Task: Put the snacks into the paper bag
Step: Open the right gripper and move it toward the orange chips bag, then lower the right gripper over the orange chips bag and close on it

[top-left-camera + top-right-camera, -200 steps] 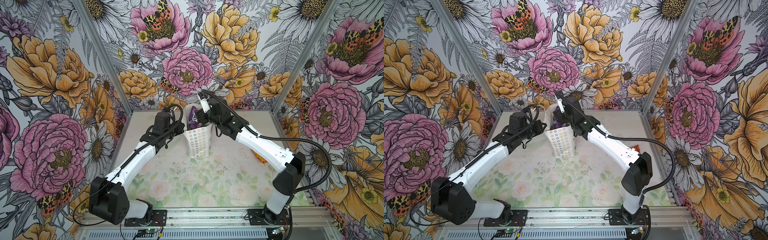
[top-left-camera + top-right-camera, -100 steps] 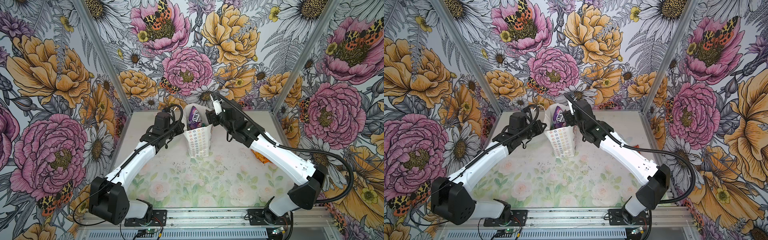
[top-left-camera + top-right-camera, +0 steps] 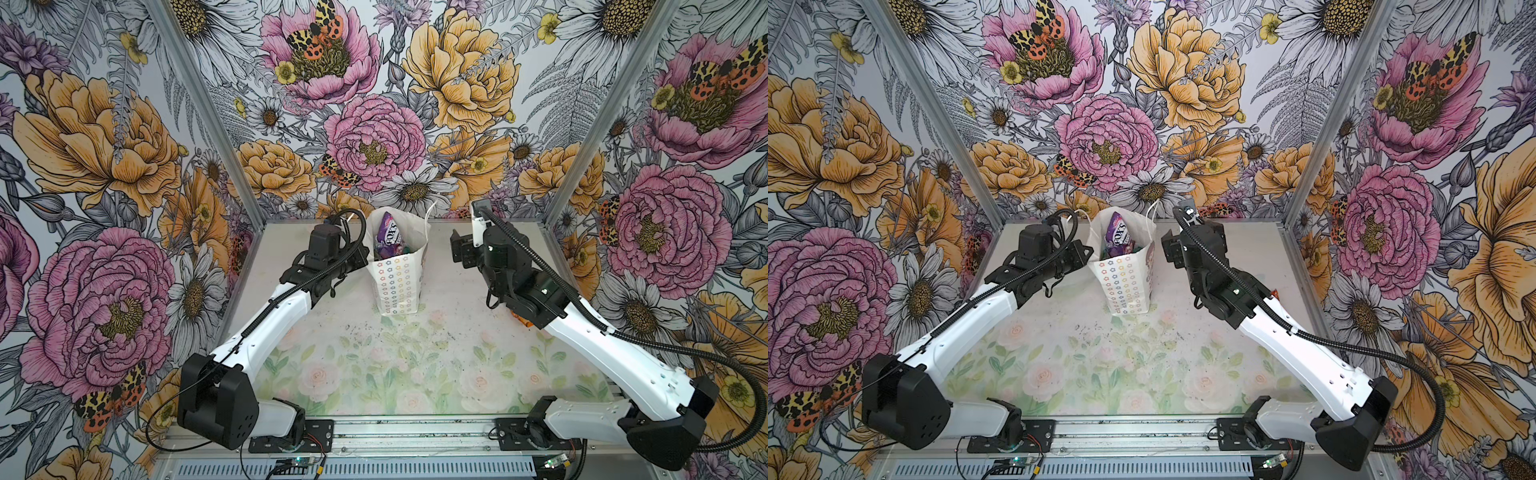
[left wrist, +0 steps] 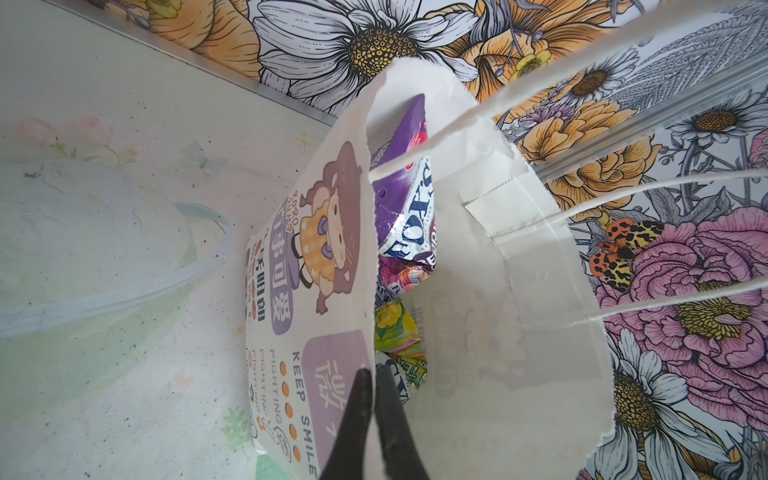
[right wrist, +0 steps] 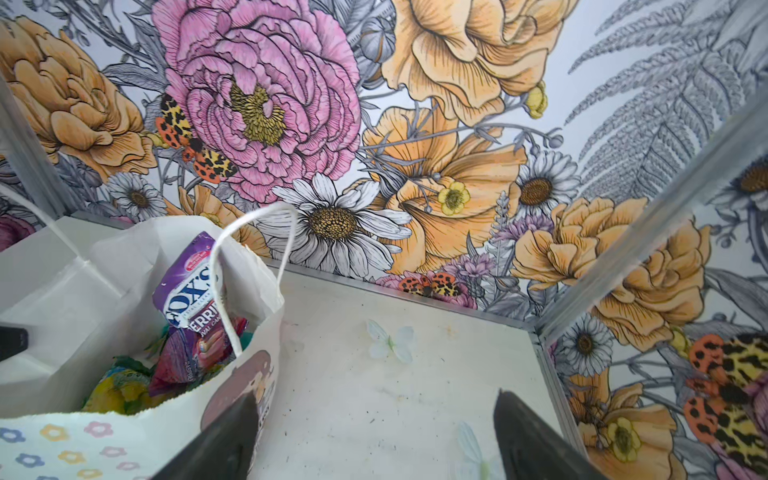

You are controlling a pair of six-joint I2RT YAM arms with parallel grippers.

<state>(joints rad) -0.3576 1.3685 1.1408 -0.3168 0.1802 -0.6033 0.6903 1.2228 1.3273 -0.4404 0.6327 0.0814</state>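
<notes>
Holding one wall of the paper bag (image 3: 399, 282) at its rim, the left gripper (image 4: 375, 374) has its two black fingers pressed together on the paper, as the left wrist view shows. The bag stands upright toward the back of the floral-print table (image 3: 374, 374), roughly midway between the two arms, with its mouth open upward. Inside, a purple FOX'S packet (image 3: 388, 235) stands on end and reaches about to the rim. A yellow-green packet (image 4: 395, 328) and other snacks lie lower down. The right gripper (image 5: 376, 397) hangs just beside the bag on its right, above bare table, its jaws spread wide with nothing between them. A sliver of an orange packet (image 3: 520, 323) shows on the table toward the right side, mostly hidden behind the right arm.

The step in hand appears to be fetching the next snack, probably that orange one. To do it well, the right arm should swing clear of the thin string handles (image 5: 253, 216), which loop up near its fingers and could snag. The crinkly packet will likely slide or buckle, so a pinch across an edge or seam, low to the table, seems safest. On the return, the packet is best released from above the open part of the mouth, beside the tall purple packet and not onto it, since a knock could tip that one out. The left grip should be gentle, as pulling could tear the paper or topple the bag.
</notes>
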